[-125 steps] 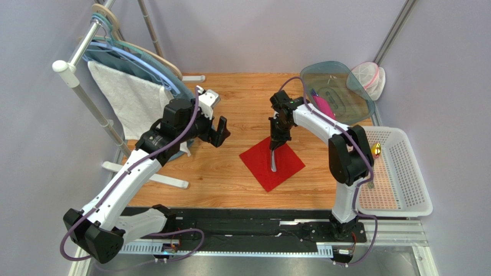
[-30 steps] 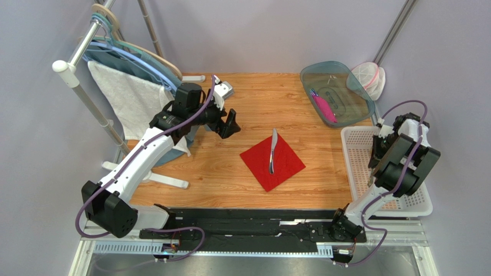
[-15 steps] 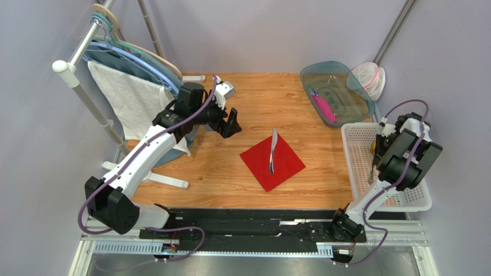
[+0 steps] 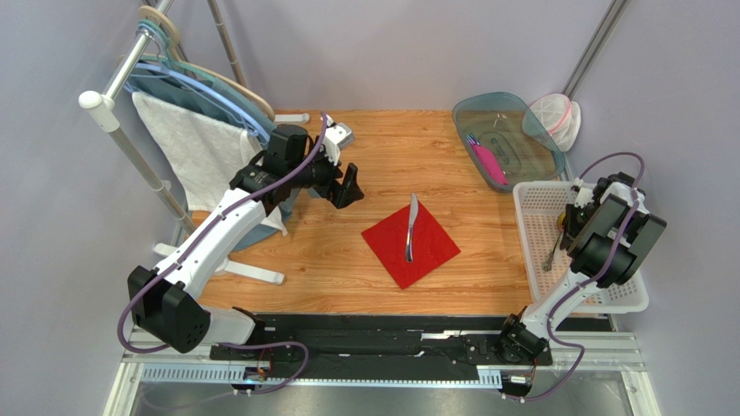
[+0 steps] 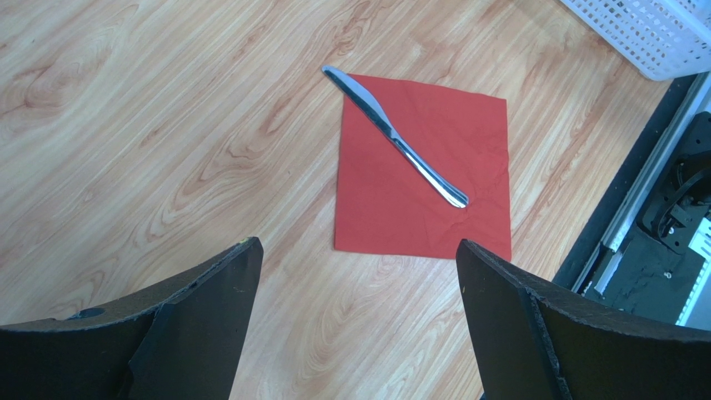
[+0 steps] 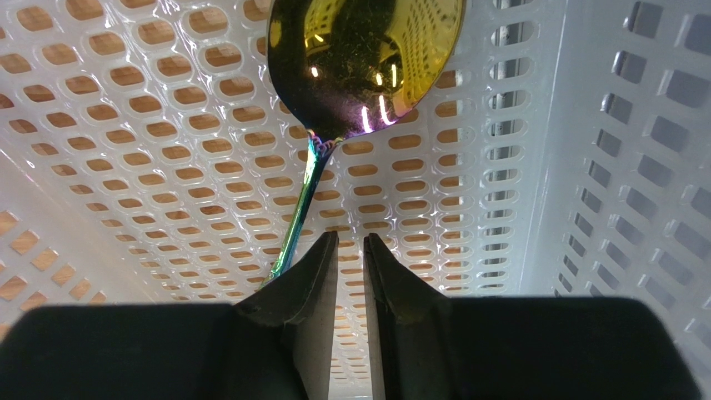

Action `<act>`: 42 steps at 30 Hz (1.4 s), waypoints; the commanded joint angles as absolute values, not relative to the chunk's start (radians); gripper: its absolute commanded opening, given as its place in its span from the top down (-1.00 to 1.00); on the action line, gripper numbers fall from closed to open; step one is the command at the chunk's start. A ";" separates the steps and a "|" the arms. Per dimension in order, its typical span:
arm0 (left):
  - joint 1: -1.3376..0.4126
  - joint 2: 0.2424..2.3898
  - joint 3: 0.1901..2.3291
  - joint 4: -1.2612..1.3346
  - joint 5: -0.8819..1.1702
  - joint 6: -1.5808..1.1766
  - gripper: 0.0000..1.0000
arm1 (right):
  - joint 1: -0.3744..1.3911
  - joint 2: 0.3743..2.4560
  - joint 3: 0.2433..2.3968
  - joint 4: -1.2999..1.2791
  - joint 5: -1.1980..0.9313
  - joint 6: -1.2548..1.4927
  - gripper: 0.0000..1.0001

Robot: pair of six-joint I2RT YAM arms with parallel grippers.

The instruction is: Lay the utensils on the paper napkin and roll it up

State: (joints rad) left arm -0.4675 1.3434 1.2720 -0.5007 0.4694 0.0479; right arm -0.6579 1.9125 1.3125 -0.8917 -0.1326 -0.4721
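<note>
The red paper napkin (image 4: 412, 248) lies flat as a diamond on the wooden table, also in the left wrist view (image 5: 434, 187). A silver knife (image 4: 410, 229) lies across it, tip past the far corner (image 5: 392, 133). My left gripper (image 4: 350, 185) hovers left of the napkin, open and empty (image 5: 357, 250). My right gripper (image 4: 569, 225) is down inside the white basket (image 4: 531, 227). Its jaws (image 6: 350, 237) are closed to a thin slit with nothing between them. An iridescent gold spoon (image 6: 363, 58) lies in the basket, its handle passing just left of my left finger (image 6: 313, 275).
A teal tub (image 4: 512, 130) holding a pink item (image 4: 489, 165) stands at the back right, with a mesh bag (image 4: 556, 117) behind it. A rack with hangers and a white towel (image 4: 200, 152) fills the left side. The basket corner shows in the left wrist view (image 5: 642, 33).
The right arm left the knife on the napkin and swung into the basket. In the last second it sank a little lower and the basket shifted slightly. The left arm hardly moved.
</note>
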 commanded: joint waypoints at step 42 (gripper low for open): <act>-0.462 1.308 1.282 -0.448 0.446 0.028 -0.91 | -0.621 1.710 1.000 -0.479 -0.147 -0.252 0.46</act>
State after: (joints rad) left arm -0.4675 1.3296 1.2709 -0.4793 0.4435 0.0345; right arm -0.6228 1.6806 0.9958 -0.5159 -0.1467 -0.2310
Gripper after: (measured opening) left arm 0.954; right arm 0.272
